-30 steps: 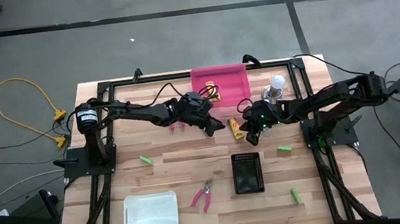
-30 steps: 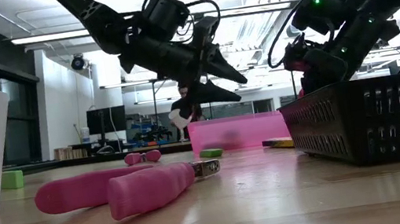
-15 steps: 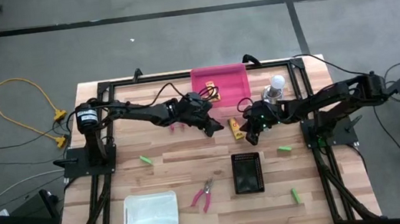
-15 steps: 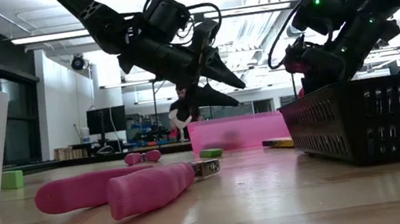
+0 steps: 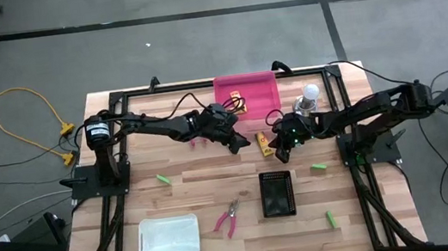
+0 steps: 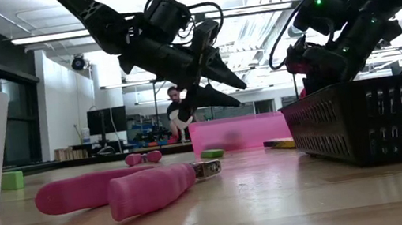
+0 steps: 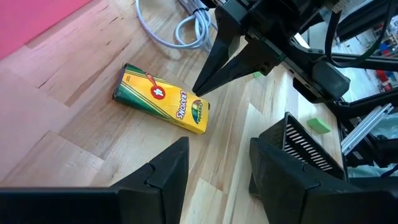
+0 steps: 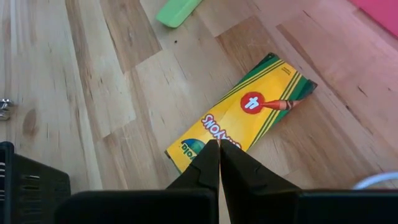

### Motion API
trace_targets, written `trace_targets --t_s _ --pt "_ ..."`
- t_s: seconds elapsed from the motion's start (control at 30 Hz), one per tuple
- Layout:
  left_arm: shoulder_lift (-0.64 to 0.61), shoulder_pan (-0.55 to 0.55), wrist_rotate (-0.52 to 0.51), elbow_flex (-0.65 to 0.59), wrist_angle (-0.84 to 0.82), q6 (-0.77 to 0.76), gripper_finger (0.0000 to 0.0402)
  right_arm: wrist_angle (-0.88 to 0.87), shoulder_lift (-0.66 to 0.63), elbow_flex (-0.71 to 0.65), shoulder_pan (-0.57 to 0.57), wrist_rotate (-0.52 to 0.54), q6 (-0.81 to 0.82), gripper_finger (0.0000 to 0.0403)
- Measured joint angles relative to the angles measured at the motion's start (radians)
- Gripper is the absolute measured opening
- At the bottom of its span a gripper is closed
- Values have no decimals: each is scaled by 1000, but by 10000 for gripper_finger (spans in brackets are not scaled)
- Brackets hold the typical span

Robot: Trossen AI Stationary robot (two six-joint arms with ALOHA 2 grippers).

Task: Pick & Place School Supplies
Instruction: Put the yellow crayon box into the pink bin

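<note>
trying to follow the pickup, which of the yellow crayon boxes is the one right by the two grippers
The crayon box lying on the bare wood between the left gripper and the right gripper. The other visible one lies inside the pink tray.

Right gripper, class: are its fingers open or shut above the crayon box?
Shut. The right gripper's two dark fingers meet in one point, with no gap, just over the crayon box.

Pale wood planks on the bench [image 5: 188, 182], framed in black. Yellow crayon box [image 7: 163, 98] with green stripes, a red disc and red lettering. Bright pink tray [image 5: 248, 94] at the far edge. Pink-handled pliers [image 5: 227, 217] nearer, beside a black mesh basket [image 5: 276, 194]. Translucent white bin [image 5: 169, 238] near left. Bright green blocks [image 5: 163, 179] scattered. Black arms, each with a black claw. White bulb [image 5: 311, 91] and white cable [image 7: 186, 28].
</note>
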Motion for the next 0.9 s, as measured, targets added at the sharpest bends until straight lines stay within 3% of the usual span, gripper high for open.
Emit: trace_targets --t_s 0.47,0.9 --pt "0 0 -1 0 0 16 165 0 0 0 0 4 6 4" --pt "0 0 -1 -1 0 24 165 0 0 0 0 1 62 40"
